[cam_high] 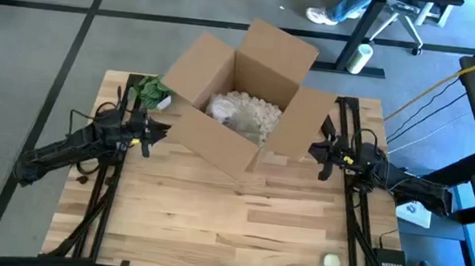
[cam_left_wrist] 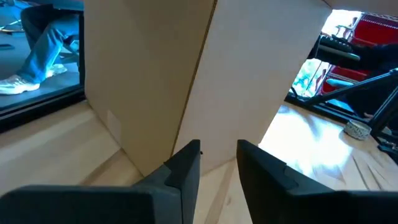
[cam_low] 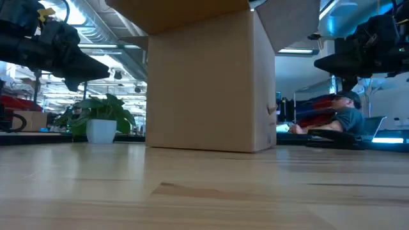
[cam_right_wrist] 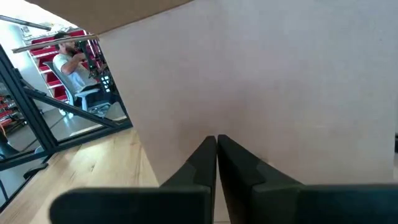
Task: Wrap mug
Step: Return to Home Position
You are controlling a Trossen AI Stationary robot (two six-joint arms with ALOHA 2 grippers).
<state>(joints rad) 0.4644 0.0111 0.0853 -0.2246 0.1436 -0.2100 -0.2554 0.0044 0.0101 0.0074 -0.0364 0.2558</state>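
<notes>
Scanning the pale wood table (cam_high: 228, 228), I see the box (cam_high: 240, 85) between my left gripper (cam_high: 161, 128), slightly parted, and right gripper (cam_high: 316, 148), pinched empty; a person (cam_low: 346, 114) sits beyond.

Brown cardboard box (cam_high: 211, 135) is seen upright at rear centre of table (cam_high: 211, 226), turned corner-on, top open, flaps folded outward. Inside is seen bed of white packing peanuts (cam_high: 257, 113). Pale translucent bubble-wrapped bundle (cam_high: 222, 108), probably the mug, is laid on peanuts toward box's left corner; mug's colour cannot be made out.
</notes>
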